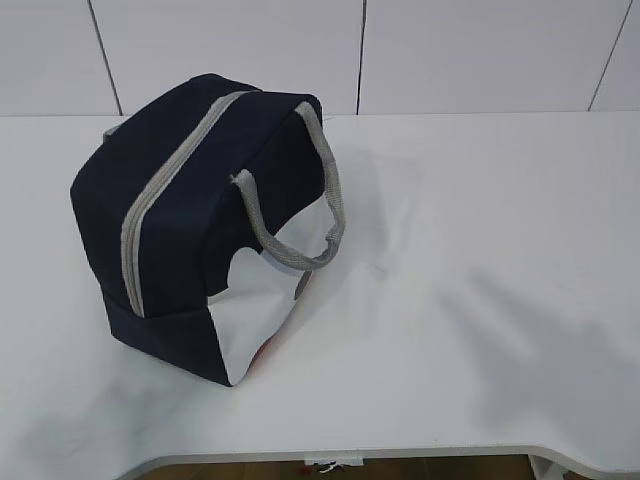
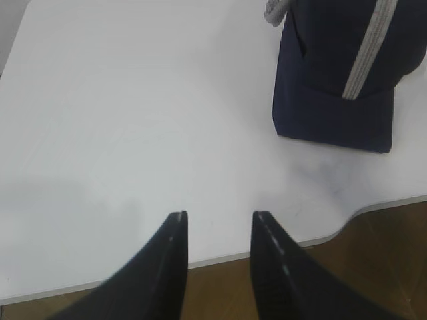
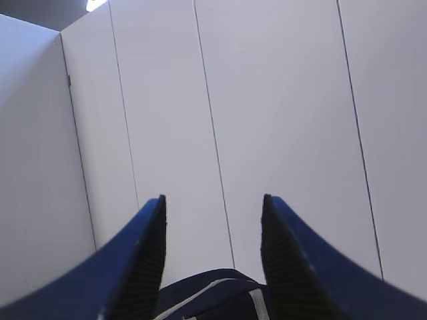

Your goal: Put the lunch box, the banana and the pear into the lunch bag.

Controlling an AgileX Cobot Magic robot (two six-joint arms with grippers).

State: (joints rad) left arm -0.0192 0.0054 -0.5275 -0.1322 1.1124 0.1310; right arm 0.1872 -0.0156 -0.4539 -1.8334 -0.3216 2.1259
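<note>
One lunch bag [image 1: 195,215], dark navy with a white side panel, is standing alone on the white worktop [image 1: 480,260], left of centre in the exterior view. One grey zipper strip [image 1: 165,190] is running over its top and appears to be closed, so whatever may be inside is hidden. Two grey webbing handles are showing: one [image 1: 300,195] is arching over the white panel, the other is only peeking out behind the far corner. Two grippers are visible only in the wrist views. The left gripper [image 2: 219,217] is hovering above the worktop's near edge, jaws parted and holding nothing, with the bag well apart at upper right. The right gripper [image 3: 212,200] is pointing toward the white wall panels [image 3: 280,100], jaws partly open and empty, the bag's top lying between and below its fingertips.
</note>
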